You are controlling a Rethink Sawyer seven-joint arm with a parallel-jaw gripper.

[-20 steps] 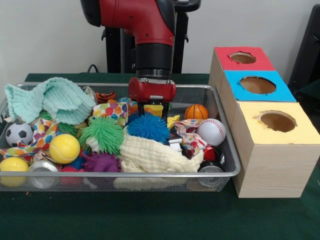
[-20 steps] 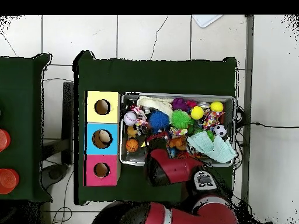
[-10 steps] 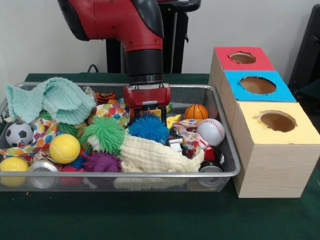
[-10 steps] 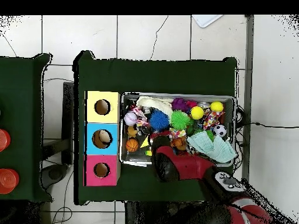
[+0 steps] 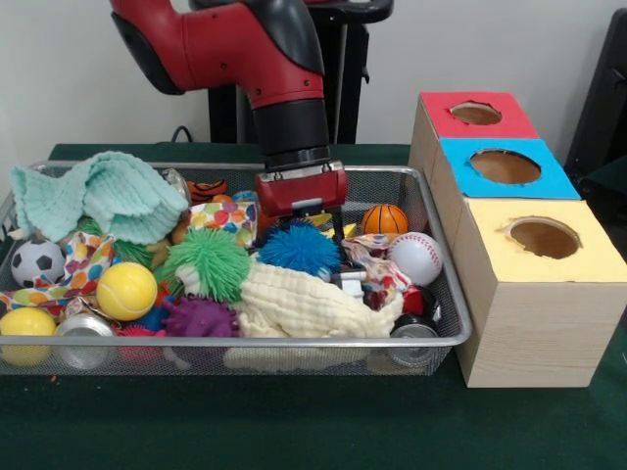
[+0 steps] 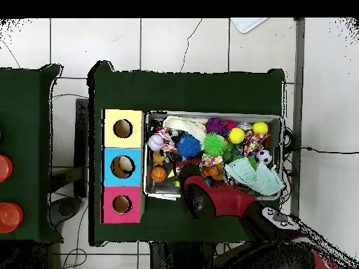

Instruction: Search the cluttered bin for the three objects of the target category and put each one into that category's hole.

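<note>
- No text, label, brand, number or sign can be read in either view.
- The box tops beside the bin (image 5: 446, 294) are plain colour, with no lettering.
- The cans (image 5: 83, 328) in the bin show no legible print.
- The patterned cloth (image 5: 227, 217) carries only coloured spots, no letters.

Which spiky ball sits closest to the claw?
The blue spiky ball, directly beneath the claw; the green and purple ones lie farther off.
</note>
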